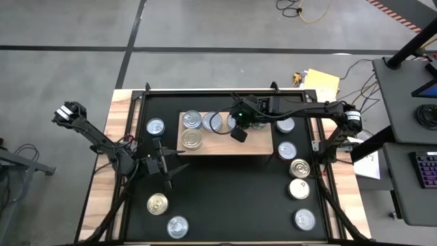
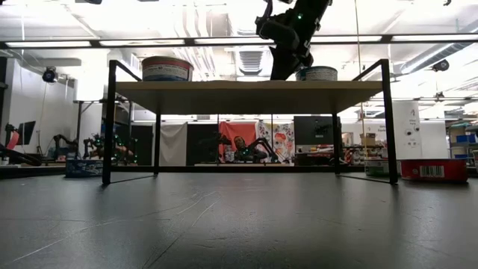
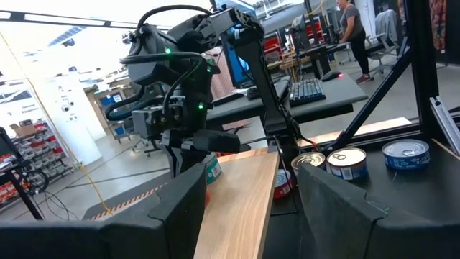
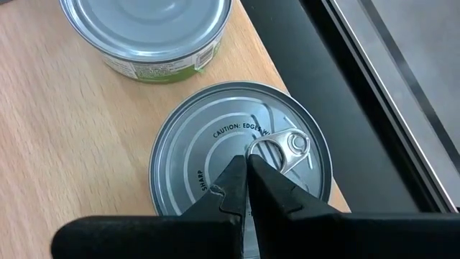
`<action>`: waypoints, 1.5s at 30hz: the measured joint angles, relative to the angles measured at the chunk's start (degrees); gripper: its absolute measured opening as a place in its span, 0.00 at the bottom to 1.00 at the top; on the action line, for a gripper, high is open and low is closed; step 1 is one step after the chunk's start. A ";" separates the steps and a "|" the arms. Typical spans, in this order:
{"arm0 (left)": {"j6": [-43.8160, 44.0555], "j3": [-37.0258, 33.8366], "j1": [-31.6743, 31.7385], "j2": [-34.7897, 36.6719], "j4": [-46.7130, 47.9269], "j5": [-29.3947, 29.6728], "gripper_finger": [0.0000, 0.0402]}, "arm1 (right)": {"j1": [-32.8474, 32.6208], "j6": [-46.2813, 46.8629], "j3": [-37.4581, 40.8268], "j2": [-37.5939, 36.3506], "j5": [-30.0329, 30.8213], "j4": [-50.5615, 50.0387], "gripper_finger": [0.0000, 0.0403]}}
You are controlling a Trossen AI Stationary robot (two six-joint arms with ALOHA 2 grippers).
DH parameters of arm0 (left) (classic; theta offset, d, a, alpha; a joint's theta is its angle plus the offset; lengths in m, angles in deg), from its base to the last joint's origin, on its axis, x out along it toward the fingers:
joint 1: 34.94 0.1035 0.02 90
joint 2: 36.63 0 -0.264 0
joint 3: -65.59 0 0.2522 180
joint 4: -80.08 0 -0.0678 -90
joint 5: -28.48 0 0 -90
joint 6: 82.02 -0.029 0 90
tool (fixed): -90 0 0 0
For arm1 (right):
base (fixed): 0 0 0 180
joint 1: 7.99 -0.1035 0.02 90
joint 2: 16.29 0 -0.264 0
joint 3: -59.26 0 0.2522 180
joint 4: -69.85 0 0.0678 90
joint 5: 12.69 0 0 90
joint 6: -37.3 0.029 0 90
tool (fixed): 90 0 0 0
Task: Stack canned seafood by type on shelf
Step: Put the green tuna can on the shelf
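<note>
Light-wood shelf (image 1: 222,142) on a black mat, tins half sorted.

On the left, hanging low over the mat beside the shelf's near-left corner with fingers parted on nothing: left end effector (image 1: 162,166), seemingly waiting. Loose silver and gold tins (image 1: 156,126) around it, well apart, likely still to be sorted. On the shelf, a gold-lidded tin (image 1: 192,139) and a silver one just behind, probably begun as separate types. Further right, pressed shut, tips on a silver pull-tab lid (image 4: 241,169) near the shelf's edge: right end effector (image 4: 248,185), perhaps nudging that tin square. Beyond, a column of tins (image 1: 299,167) along the right side of the surface (image 1: 102,157). Around it, grey floor, cables, a desk with keyboard (image 1: 427,168).
</note>
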 joint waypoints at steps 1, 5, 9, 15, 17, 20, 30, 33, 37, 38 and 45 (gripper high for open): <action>0.01 0.00 0.00 0.00 -0.01 0.00 0.51 | 0.00 0.02 0.01 0.00 0.01 0.00 0.02; 0.01 0.00 0.00 0.00 -0.02 0.00 0.51 | 0.00 0.18 0.02 0.00 0.38 -0.02 0.02; 0.09 0.00 0.00 0.00 -0.01 0.00 0.51 | 0.02 0.40 0.09 0.00 2.07 -0.20 0.02; 0.24 0.00 0.00 0.00 0.00 0.00 0.51 | 0.02 0.86 0.11 0.00 2.09 -0.17 0.02; 0.24 0.00 0.00 0.00 0.00 0.00 0.51 | 0.01 0.76 0.11 0.00 2.09 -0.15 0.02; 0.23 0.00 0.00 0.00 0.00 0.00 0.51 | -0.13 0.28 -0.04 -0.08 2.05 0.01 0.02; 0.22 0.00 -0.01 -0.27 0.00 -0.02 0.51 | -0.13 -0.32 -0.28 -0.92 2.72 2.66 0.02; 0.22 0.00 -0.01 -0.69 0.00 -0.01 0.51 | -0.38 -1.64 -0.28 -0.92 1.65 6.68 0.02; 0.31 0.00 0.00 -1.38 -0.02 0.00 0.51 | -0.52 -3.00 -0.28 -0.84 -2.89 12.62 0.02; 0.36 0.00 0.00 -1.57 -0.02 -0.01 0.51 | -0.56 -3.34 -0.29 -0.62 -3.55 13.94 0.02; 0.42 0.00 -0.02 -1.84 -0.06 0.00 0.51 | -1.12 -5.74 -0.31 2.73 -5.19 20.38 0.02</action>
